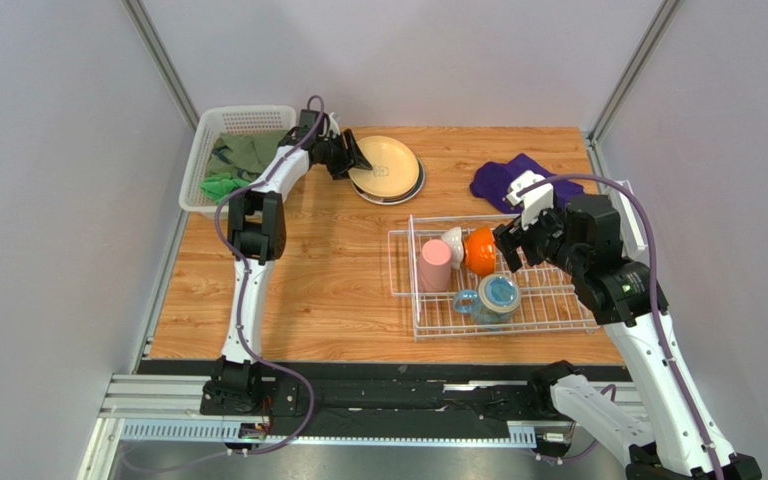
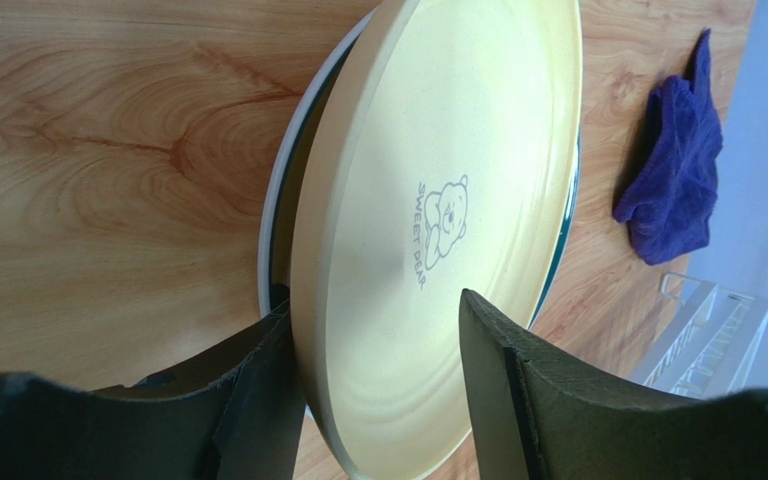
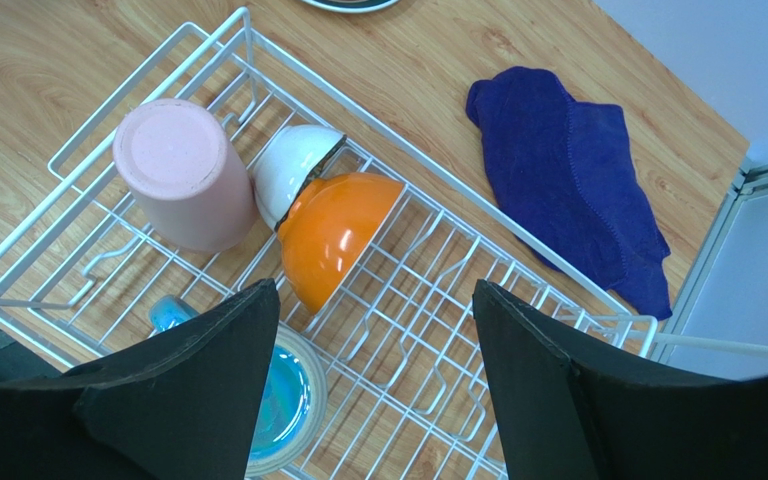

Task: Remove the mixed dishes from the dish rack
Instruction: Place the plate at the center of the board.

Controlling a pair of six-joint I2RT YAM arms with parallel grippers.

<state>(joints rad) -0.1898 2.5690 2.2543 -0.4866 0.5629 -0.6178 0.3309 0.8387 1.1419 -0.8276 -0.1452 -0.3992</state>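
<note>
Two arms reach over a wood-grain tabletop (image 1: 328, 290).

Top view: the left gripper (image 1: 354, 157) meets a round cream plate (image 1: 390, 165), which lies well outside the white wire dish rack (image 1: 558, 300).

Left wrist: matte black fingers (image 2: 248, 400) stand apart, straddling the plate's glossy rim.

Right wrist: the right gripper (image 3: 376, 290) is spread wide above the rack, which holds a pink tumbler (image 3: 183, 170), an orange bowl (image 3: 338, 235), a white bowl (image 3: 293, 165) and a blue mug (image 3: 293, 400). A fuzzy purple cloth (image 3: 568, 180) lies beside it.

2 bowls (image 3: 343, 235), 1 pink cup (image 3: 183, 170), 1 mug (image 1: 493, 297), 1 rack (image 1: 548, 300), and seemingly 2 stacked plates (image 2: 428, 230).

The plate (image 2: 438, 200) is cream with a bear print, the tumbler (image 3: 183, 170) pink, one bowl (image 3: 338, 235) orange, the cloth (image 3: 568, 170) purple.
</note>
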